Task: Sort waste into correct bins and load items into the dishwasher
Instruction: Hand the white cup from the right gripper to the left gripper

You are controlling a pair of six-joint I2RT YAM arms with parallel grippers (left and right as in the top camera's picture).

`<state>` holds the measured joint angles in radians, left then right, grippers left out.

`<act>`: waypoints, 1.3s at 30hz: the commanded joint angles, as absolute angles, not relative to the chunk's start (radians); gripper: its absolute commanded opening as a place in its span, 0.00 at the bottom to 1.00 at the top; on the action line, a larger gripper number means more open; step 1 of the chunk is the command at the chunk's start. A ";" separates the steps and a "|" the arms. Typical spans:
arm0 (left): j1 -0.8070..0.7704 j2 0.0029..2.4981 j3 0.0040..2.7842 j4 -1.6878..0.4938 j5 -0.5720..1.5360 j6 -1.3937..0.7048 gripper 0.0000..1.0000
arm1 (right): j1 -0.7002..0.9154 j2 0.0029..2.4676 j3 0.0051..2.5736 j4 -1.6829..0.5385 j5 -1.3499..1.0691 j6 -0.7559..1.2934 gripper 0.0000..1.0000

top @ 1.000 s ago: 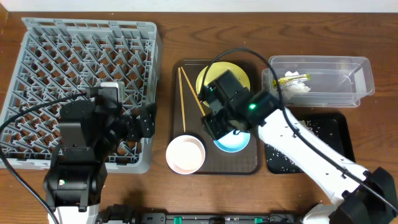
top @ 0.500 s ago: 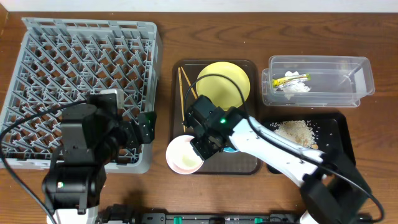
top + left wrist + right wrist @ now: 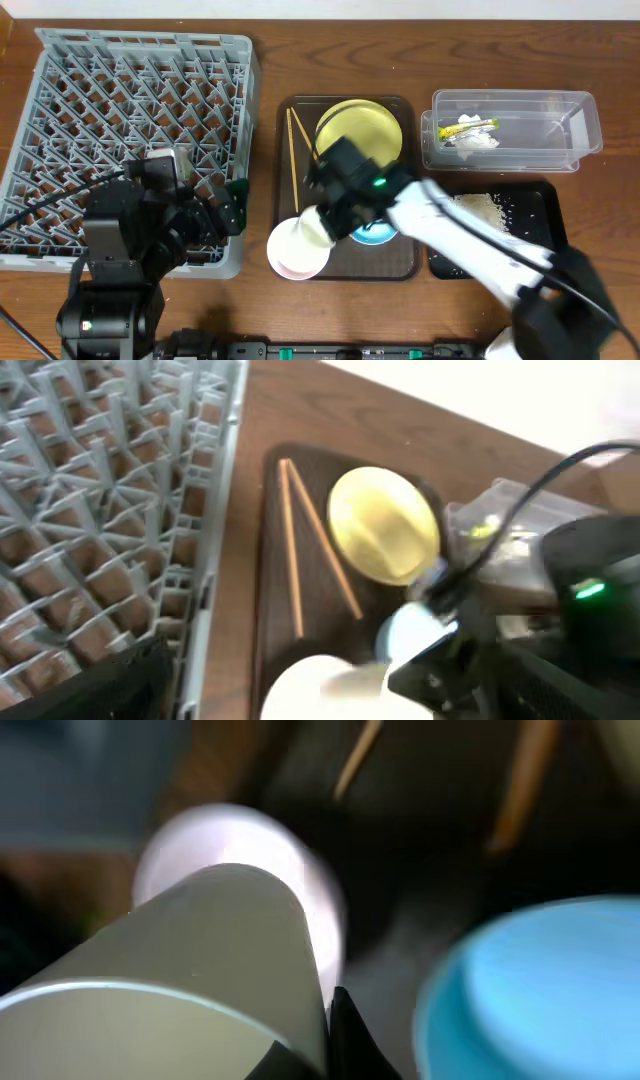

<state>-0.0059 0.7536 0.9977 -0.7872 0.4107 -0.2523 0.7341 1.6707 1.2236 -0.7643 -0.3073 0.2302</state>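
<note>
**Right tool pinches the white bowl on the serving tray**

Overhead: the right tool (image 3: 320, 216) is clenched on the rim of the white bowl (image 3: 295, 252), which tilts at the near left corner of the brown serving tray (image 3: 284, 120), beside the light blue bowl (image 3: 378, 234); the yellow plate (image 3: 362, 128) and chopsticks (image 3: 300, 150) lie behind; the left tool (image 3: 232, 208) hangs released by the right edge of the dish rack (image 3: 130, 90).
Left wrist: rack, chopsticks and plate show, blurred.
Right wrist: the bowl's white wall presses against a dark fingertip (image 3: 345, 1030); the blue bowl sits right.
</note>
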 commanded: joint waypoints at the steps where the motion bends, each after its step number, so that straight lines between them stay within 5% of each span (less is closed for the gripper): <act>1: 0.000 0.764 1.021 -0.740 0.597 -0.276 0.97 | 0.648 1.534 1.282 -0.754 -0.344 0.197 0.01; 15: 0.000 0.913 1.021 -0.427 1.465 -0.276 0.91 | 0.421 1.313 1.294 -0.691 -1.103 -0.129 0.01; 26: -0.025 0.931 1.021 -0.431 1.572 -0.318 0.91 | 0.429 1.316 1.294 -0.445 -1.234 -0.034 0.01; 39: -0.078 0.931 1.021 -0.416 1.570 -0.319 0.78 | 0.475 1.354 1.294 -0.429 -1.227 -0.030 0.01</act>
